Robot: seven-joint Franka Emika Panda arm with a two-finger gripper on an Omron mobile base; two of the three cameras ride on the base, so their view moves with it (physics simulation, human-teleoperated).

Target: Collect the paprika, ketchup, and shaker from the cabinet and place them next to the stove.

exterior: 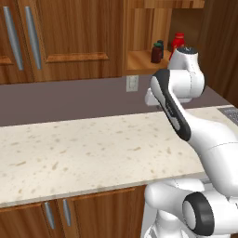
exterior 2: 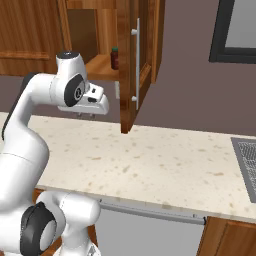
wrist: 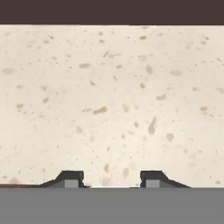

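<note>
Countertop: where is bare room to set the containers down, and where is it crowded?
The speckled countertop lies bare from the backsplash to its front edge, and rightward to the stove. The crowded spot is the cabinet niche, where the paprika, ketchup and a dark container stand close together.

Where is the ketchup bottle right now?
The ketchup stands on the shelf of the open cabinet niche, upper right in the left base view, just right of the paprika and above the arm.

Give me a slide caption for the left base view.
White arm raised over the speckled counter, with ketchup and paprika waiting in the open cabinet niche.
</note>
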